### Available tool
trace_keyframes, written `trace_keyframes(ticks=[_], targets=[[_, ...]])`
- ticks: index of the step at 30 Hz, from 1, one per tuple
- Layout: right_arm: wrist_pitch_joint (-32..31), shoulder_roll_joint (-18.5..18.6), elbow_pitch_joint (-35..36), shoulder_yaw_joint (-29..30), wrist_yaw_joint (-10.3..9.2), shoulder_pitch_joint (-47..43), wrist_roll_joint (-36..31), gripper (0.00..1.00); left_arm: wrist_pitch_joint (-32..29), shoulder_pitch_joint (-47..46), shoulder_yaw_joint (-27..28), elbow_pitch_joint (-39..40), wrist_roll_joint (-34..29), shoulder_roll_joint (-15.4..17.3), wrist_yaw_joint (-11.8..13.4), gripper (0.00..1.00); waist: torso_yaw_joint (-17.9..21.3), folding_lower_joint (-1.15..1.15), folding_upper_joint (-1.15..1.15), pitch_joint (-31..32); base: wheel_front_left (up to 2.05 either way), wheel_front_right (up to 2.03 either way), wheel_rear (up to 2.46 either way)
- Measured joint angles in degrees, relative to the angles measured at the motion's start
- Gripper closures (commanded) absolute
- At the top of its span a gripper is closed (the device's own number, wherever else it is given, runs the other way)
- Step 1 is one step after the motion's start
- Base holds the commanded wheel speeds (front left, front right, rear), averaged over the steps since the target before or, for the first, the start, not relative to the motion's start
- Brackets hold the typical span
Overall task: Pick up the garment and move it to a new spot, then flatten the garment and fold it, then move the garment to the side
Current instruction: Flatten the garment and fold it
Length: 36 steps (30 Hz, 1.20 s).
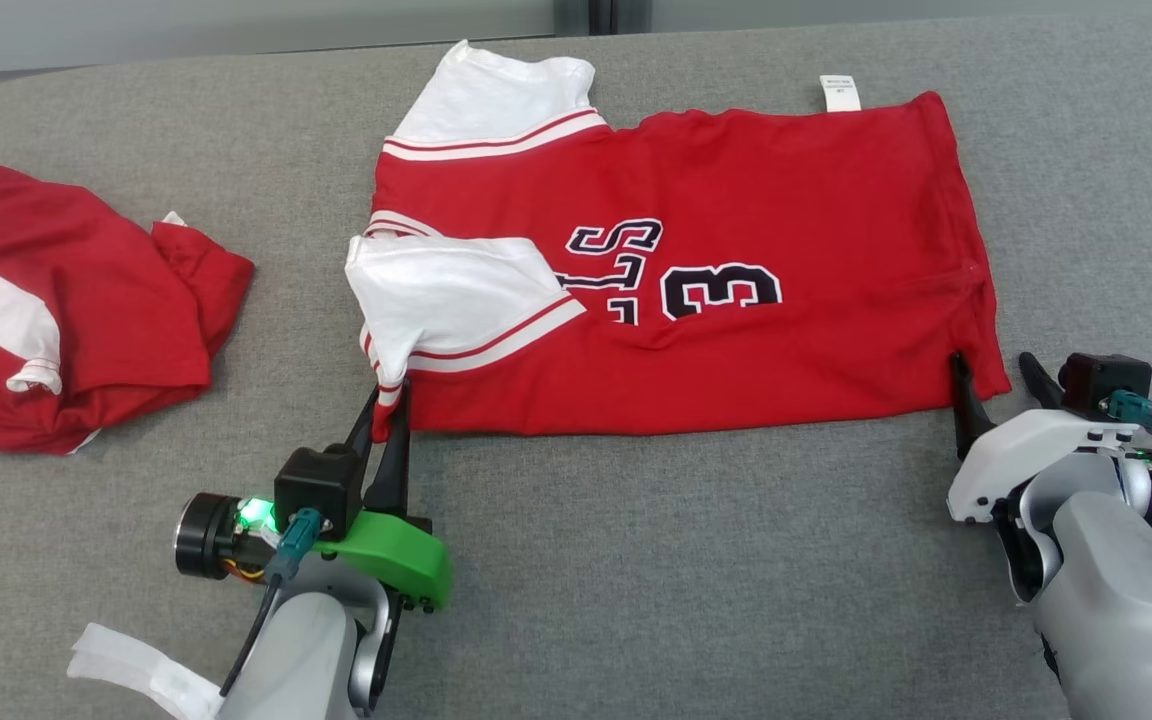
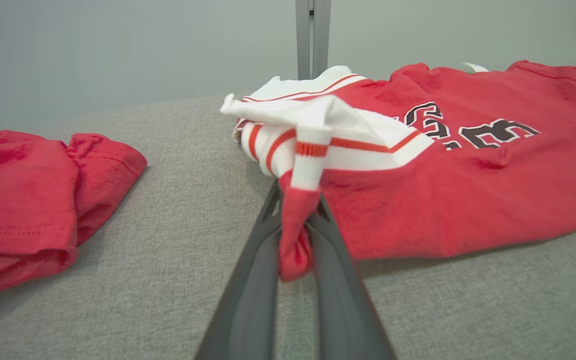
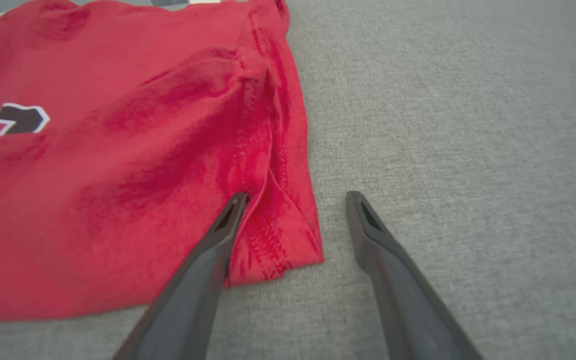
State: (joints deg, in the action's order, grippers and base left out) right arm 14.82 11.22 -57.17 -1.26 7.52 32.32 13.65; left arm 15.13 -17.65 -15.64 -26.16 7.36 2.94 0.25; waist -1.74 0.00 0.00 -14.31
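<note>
My left fingers (image 2: 255, 280) are pinched shut on a red-and-white bunch at the jersey's (image 1: 736, 200) near left corner. My right fingers (image 3: 200, 270) stand wide open astride its near right hem corner, one tip touching cloth. The jersey lies spread mid-tabletop (image 1: 636, 580), near sleeve turned in; a crumpled red garment (image 1: 86, 310) sits by the left edge. I judge this the flattening: the right must close, then both grippers soon open again.
</note>
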Motion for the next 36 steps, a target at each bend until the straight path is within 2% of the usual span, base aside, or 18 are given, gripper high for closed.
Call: trace_keyframes(ticks=[1,2,3,4,12,18,27,31,36], targets=[[0.0,-0.2,-0.4,-0.3,0.0,0.1,0.5,0.0,0.0,0.0,0.0,-0.2,0.1,0.0,0.0,1.0,0.1,0.0,0.0,0.1,0.0,0.0,0.0],[0.2,-0.4,-0.7,-0.7,-0.01,0.1,1.0,0.42,0.0,0.1,0.0,-0.3,0.1,0.0,0.1,1.0,0.2,0.0,0.0,0.2,0.0,0.0,0.0],[0.2,-0.6,-1.1,-1.3,-0.02,0.2,1.5,0.78,0.0,0.1,0.0,-0.5,0.1,0.0,0.2,1.0,0.4,0.0,0.0,0.3,0.0,0.0,0.0],[0.2,-0.7,-1.4,-1.9,-0.03,0.3,2.1,1.0,0.0,0.1,0.1,-0.8,0.1,0.0,0.3,1.0,0.5,0.0,0.0,0.5,0.0,0.0,0.0],[0.2,-1.4,-0.1,-6.0,0.0,-1.7,10.7,1.0,0.0,2.7,0.7,-7.0,1.0,0.5,0.5,1.0,1.9,0.0,0.0,3.3,0.0,0.0,0.0],[-1.9,0.7,4.8,-10.5,0.0,-6.9,18.4,1.0,-0.1,4.5,1.3,-9.9,2.8,1.3,-0.3,1.0,3.3,0.0,0.0,7.1,0.0,0.0,0.0],[-8.2,6.2,16.3,-13.9,0.02,-15.3,29.1,1.0,-2.8,9.0,1.6,-6.7,5.1,3.0,-1.8,1.0,5.1,0.0,0.0,11.4,0.0,0.0,0.0],[-11.7,8.6,19.9,-13.9,0.03,-19.3,31.3,1.0,-6.1,11.4,0.2,-3.9,5.2,3.8,-2.9,1.0,5.6,0.0,0.0,12.6,0.0,0.0,0.0],[-15.3,9.1,22.1,-13.2,0.02,-23.0,32.6,1.0,-11.0,14.1,-1.5,-1.7,5.6,4.7,-3.9,1.0,5.8,0.0,0.0,13.2,0.0,0.0,0.0]])
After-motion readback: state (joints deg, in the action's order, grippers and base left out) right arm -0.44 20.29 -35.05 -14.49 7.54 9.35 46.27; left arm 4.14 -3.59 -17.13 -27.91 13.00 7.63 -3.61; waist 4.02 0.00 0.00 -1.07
